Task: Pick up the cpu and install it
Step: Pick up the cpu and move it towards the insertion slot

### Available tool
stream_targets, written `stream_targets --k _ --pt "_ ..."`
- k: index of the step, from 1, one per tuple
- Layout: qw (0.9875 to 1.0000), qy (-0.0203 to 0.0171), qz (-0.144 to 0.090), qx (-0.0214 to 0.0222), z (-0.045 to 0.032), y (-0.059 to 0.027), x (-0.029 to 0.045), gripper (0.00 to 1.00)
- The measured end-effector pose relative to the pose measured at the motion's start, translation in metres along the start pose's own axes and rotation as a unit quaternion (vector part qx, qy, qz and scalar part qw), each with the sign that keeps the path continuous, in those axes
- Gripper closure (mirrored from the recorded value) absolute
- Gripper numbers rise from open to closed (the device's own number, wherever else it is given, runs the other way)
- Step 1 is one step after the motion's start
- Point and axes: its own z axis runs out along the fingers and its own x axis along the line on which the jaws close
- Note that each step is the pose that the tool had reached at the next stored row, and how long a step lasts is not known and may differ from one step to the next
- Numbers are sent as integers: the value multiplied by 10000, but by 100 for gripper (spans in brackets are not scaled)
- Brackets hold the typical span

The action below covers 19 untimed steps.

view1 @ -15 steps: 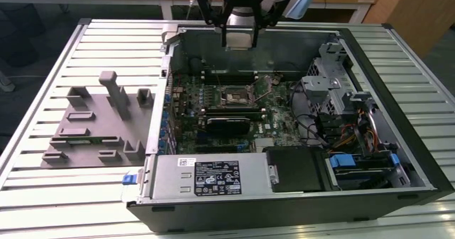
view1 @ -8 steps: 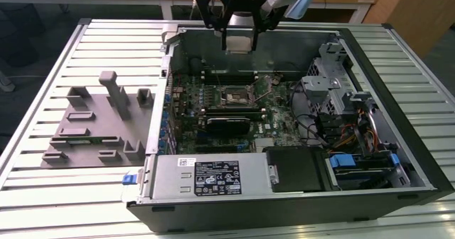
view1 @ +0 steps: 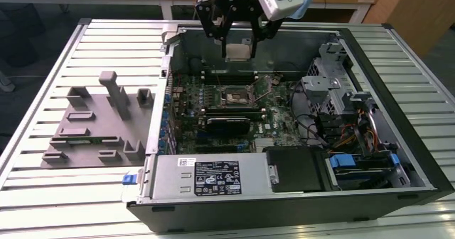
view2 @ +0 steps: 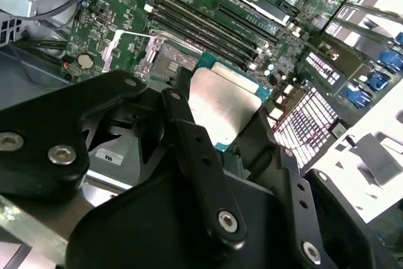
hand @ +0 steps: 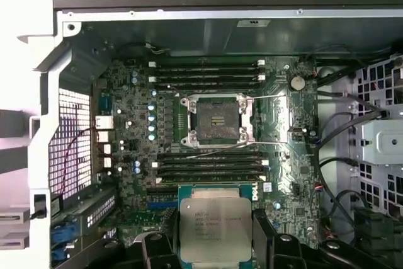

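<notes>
While the cpu (hand: 215,228) hangs over the motherboard (hand: 126,124) | jaws clamped on its two edges | socket (hand: 217,121) open

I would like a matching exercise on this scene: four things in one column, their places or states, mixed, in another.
1. cpu
2. socket
3. grey blocks
4. power supply

A. empty, on the motherboard
B. on the table, at the exterior view's left of the case
C. held by the end effector
D. silver box inside the case

Pairs: 1-C; 2-A; 3-B; 4-D
</notes>
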Motion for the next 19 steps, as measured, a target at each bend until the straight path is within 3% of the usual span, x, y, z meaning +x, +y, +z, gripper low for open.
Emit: stream_targets --k 19 --pt "10000 4 0 3 346 18 -41 45"
